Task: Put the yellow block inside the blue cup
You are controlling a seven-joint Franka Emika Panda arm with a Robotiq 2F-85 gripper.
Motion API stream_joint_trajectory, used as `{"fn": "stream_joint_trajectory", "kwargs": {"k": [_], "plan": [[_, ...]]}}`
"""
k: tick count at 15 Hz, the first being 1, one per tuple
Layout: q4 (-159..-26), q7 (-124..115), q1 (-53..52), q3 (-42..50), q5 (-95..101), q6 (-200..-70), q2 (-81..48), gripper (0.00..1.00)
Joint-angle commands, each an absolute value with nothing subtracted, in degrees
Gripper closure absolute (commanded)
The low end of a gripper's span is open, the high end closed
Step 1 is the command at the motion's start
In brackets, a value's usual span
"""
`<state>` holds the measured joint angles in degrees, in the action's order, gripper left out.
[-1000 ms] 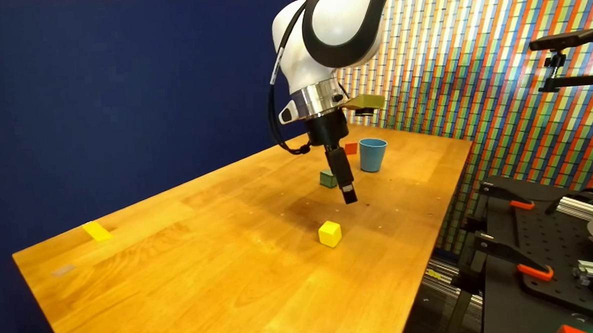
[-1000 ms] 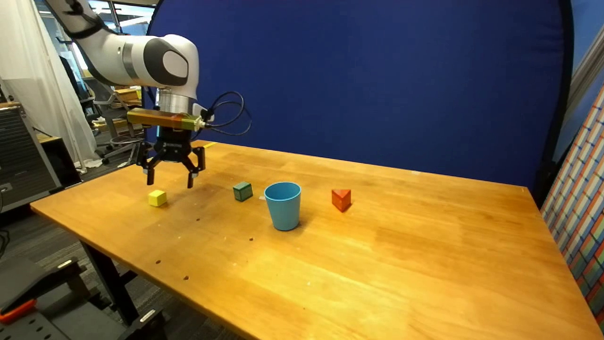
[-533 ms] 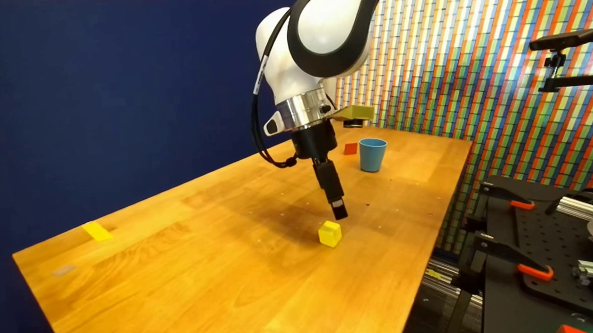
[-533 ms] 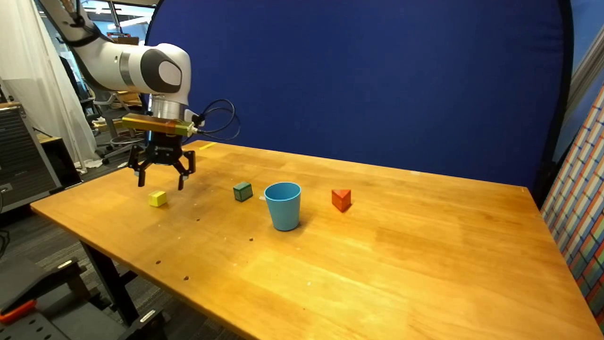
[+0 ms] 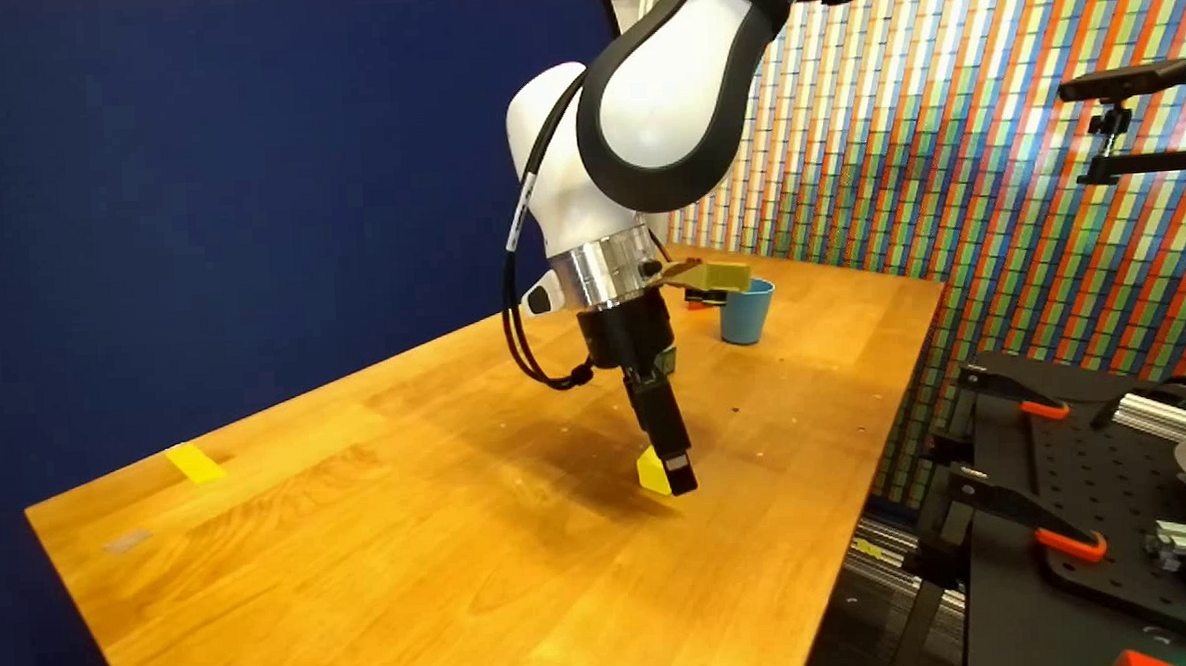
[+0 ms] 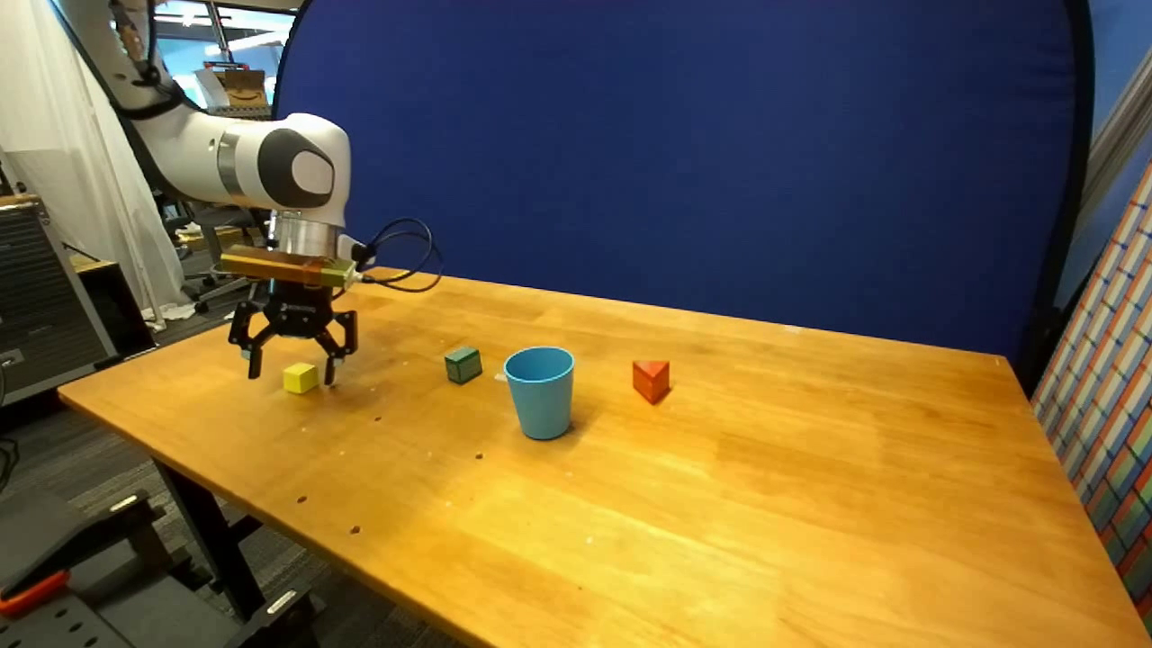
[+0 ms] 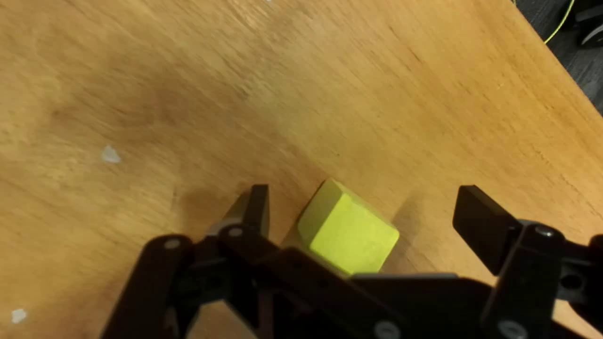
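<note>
Yellow block [image 5: 651,475] behind jaws, blue cup [image 5: 748,321]

Nothing clearly readable in any view. Across the black body of the gripper [image 6: 292,378], at the left in an exterior view, pale lettering [image 6: 299,308], too tiny to spell out. On the brown cardboard box [image 6: 245,88], far left in the same view, dark print, too blurred to read. Around the black cable [image 5: 508,302], left of the arm [image 5: 654,85] in an exterior view, a white label [image 5: 521,212], any wording too small to tell.
</note>
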<state>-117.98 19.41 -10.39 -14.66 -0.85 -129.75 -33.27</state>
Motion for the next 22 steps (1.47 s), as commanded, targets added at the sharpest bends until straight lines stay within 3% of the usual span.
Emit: {"fn": "stream_joint_trajectory", "kwargs": {"k": [1,7,22], "plan": [[-117.1,18.0,-11.5,-15.2,-0.4,-132.3,-35.2,0.26],[-119.1,13.7,-12.1,-13.3,1.4,-132.0,-31.2,0.73],[-123.9,-4.3,-3.1,4.6,15.4,-130.3,-13.1,0.76]]}}
